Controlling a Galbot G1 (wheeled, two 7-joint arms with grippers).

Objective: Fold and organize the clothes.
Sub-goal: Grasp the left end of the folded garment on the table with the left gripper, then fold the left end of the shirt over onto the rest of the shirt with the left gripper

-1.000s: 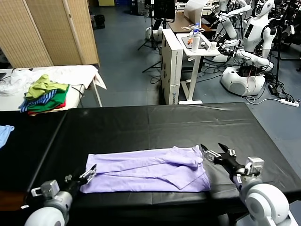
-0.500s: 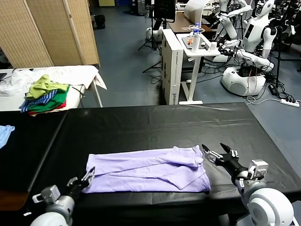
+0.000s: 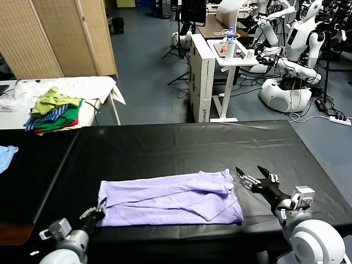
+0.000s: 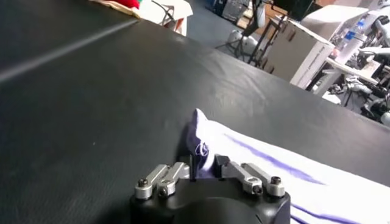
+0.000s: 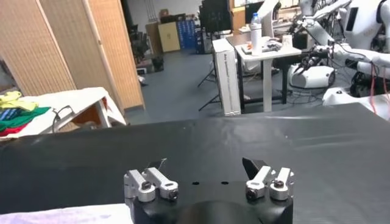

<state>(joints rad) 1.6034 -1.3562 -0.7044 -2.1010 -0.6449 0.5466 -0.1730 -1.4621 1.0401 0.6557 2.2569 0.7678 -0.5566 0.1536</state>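
L gripper (image 3: 100,208) just clamped on middle of T-shirt's left edge, cloth shifted | R gripper (image 3: 254,177) wide, beside far edge | fold pull ready.

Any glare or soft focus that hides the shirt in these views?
Head view: overhead light leaves a pale sheen on the black table, the lavender T-shirt stays readable. Left wrist view: the shirt corner is sharp, the background soft. Right wrist view: only a lavender sliver.
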